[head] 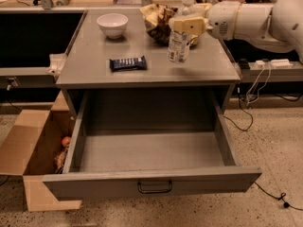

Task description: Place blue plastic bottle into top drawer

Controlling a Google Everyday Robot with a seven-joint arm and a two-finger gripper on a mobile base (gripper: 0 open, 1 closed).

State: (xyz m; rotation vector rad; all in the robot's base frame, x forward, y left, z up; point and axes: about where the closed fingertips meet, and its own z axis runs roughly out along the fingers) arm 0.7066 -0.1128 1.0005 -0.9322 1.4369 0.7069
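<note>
The blue plastic bottle (pixel 178 45) is clear, with a pale label and a white cap. It hangs tilted just above the cabinet top, at its front right. My gripper (pixel 187 24) comes in from the right and is shut on the bottle's upper body. The top drawer (pixel 151 182) is pulled fully open below the cabinet top. Its grey inside is bare, and a small dark bar handle sits at the centre of its front. The bottle is behind and above the drawer's back right part.
On the cabinet top (pixel 94 65) lie a dark blue snack bar (pixel 128 63), a white bowl (pixel 112 24) and a crumpled brown bag (pixel 157 19). An open cardboard box (pixel 26 150) with an orange item stands left of the drawer. Cables lie on the floor at the right.
</note>
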